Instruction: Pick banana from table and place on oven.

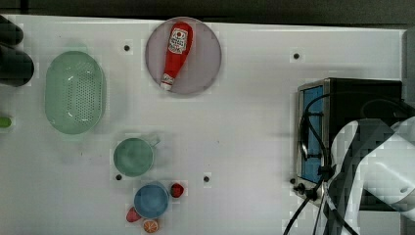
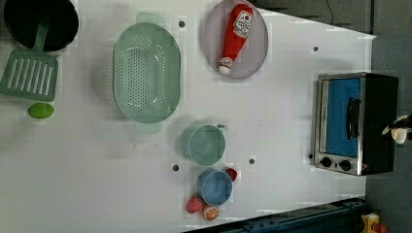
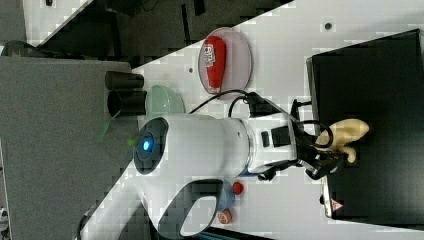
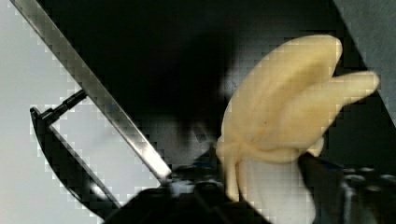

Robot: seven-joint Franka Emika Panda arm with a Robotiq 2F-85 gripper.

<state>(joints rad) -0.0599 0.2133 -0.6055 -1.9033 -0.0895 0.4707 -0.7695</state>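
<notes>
The pale-yellow banana [image 3: 347, 132] is held in my gripper above the black top of the oven [image 3: 375, 75], near the oven's front edge, with its peel flaps splayed. My gripper [image 3: 327, 152] is at its whitish end; in the wrist view the banana [image 4: 285, 107] stands right in front of the gripper [image 4: 266, 196], over the dark oven top. In the top view my white arm [image 1: 381, 161] reaches over the oven [image 1: 362, 98] at the right end of the table [image 1: 244, 127] and hides the banana. The left view shows the oven [image 2: 379, 121] with a pale bit of banana [image 2: 401, 135] at its far side.
On the table stand a grey plate [image 1: 205, 73] with a red ketchup bottle [image 1: 176, 54], a green colander [image 1: 74, 92], a teal cup [image 1: 133, 156] and a blue cup [image 1: 150, 199] among small toy fruits. A green spatula [image 2: 29, 73] and a black pot [image 2: 41, 22] are at the left view's left.
</notes>
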